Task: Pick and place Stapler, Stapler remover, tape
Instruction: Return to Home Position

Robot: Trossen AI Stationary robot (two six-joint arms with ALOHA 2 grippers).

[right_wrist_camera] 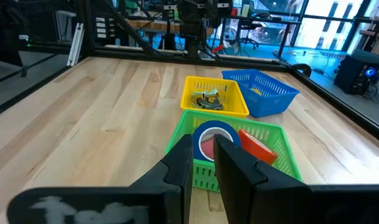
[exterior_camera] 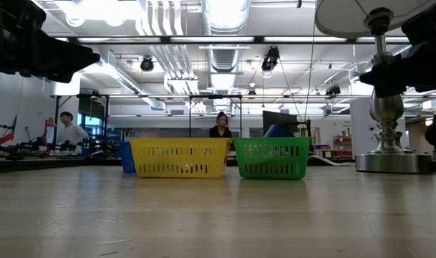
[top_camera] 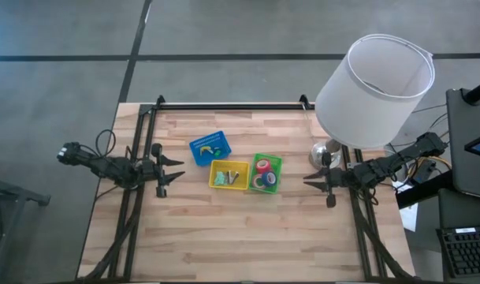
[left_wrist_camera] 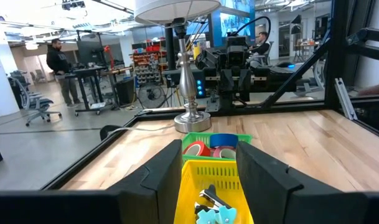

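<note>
Three small baskets stand mid-table. The green basket point(top_camera: 265, 173) holds the tape point(right_wrist_camera: 213, 132), blue and red rolls lying in a heap. In the yellow basket point(top_camera: 229, 174) lie claw-shaped stapler removers point(left_wrist_camera: 209, 204). Inside the blue basket point(top_camera: 210, 147) are small yellow-green pieces point(right_wrist_camera: 257, 91); whether these are the stapler I cannot tell. My left gripper point(top_camera: 176, 170) point(left_wrist_camera: 208, 149) hovers level and open, left of the yellow basket. On the other side, right of the green basket, my right gripper point(top_camera: 309, 177) point(right_wrist_camera: 203, 143) hovers with only a narrow slit between its fingers, empty.
A lamp with a white shade point(top_camera: 373, 79) stands on its metal base point(top_camera: 326, 150) at the table's far right, close behind my right gripper. A black frame rail point(top_camera: 228, 105) runs along the far edge. Bare wood point(top_camera: 240, 237) stretches in front of the baskets. People show in the room beyond.
</note>
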